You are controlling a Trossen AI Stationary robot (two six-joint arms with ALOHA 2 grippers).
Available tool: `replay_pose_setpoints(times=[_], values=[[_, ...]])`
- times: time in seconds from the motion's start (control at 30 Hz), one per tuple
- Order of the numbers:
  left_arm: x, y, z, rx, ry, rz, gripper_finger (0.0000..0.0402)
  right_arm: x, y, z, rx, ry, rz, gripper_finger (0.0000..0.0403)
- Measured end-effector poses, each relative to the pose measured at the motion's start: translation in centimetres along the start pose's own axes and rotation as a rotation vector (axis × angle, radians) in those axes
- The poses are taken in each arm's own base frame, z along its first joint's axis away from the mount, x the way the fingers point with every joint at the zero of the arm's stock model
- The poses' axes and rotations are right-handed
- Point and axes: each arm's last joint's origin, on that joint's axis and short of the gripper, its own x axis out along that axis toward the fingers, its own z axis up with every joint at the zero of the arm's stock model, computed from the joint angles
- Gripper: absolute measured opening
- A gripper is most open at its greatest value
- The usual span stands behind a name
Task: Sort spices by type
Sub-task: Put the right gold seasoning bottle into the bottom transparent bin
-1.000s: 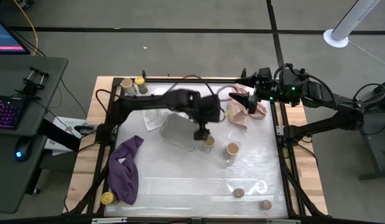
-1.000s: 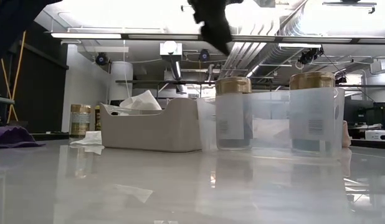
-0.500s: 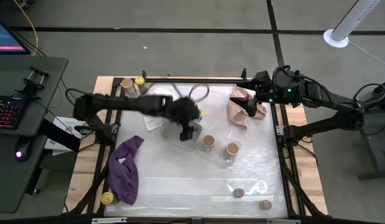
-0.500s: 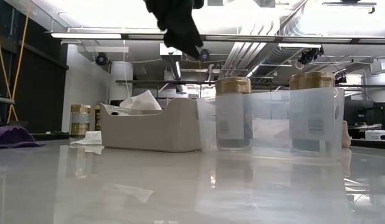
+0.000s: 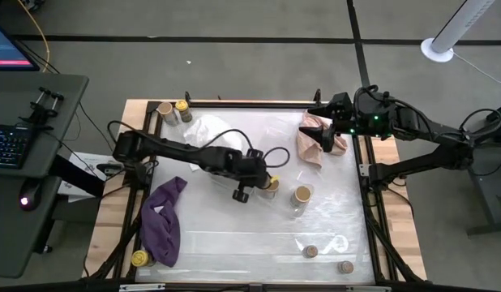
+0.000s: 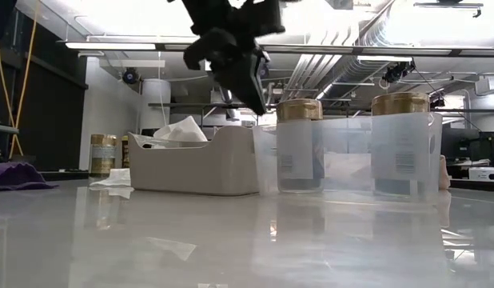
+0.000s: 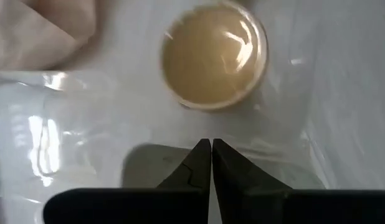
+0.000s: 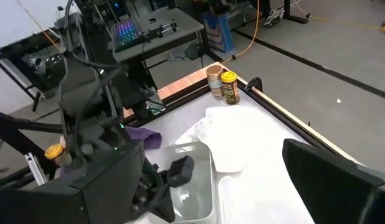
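Observation:
A spice jar with a tan top stands near the table's middle, and a second one is just to its right. My left gripper is shut just left of the first jar, above the table, pointing down at a slant; its tips stop short of the jar's top. Two tiny jars sit near the front edge. A yellow-lidded jar stands front left, and another stands far left beside a tan-topped one. My right gripper waits open, high at the far right.
The grey tray stands just left of the two middle jars, partly under my left arm. A purple cloth lies front left, a white cloth far left and a pink cloth far right, under my right gripper.
My left gripper has drawn back toward the table's left, over the tray, then come down and toward the near edge. It now hangs low beside the left tan-topped jar. The jars have stayed where they were.

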Motion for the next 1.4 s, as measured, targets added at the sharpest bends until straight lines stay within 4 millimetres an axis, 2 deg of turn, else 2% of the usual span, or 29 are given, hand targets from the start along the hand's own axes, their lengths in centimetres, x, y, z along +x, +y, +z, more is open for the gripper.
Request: replay_pose_setpoints(times=[0.2, 0.47, 0.63, 1.13, 1.4], values=[[0.0, 0.5, 1.0, 0.013, -0.033, 0.008, 0.0, 0.0, 0.0, 0.0, 0.012, 0.0, 0.0, 0.0378], [0.4, 0.8, 0.8, 0.037, -0.031, 0.008, 0.0, 0.0, 0.0, 0.0, 0.016, -0.001, 0.0, 0.0378], [1.3, 0.5, 0.6, 0.054, 0.0, -0.004, 0.0, 0.0, 0.0, 0.0, 0.016, -0.001, 0.0, 0.0378], [1.6, -0.2, 1.3, 0.073, -0.04, -0.003, 0.0, 0.0, 0.0, 0.0, 0.017, -0.003, -0.004, 0.0378], [2.8, -0.5, 1.5, 0.07, -0.05, -0.002, 0.0, 0.0, 0.0, 0.0, 0.017, -0.003, -0.003, 0.0378]])
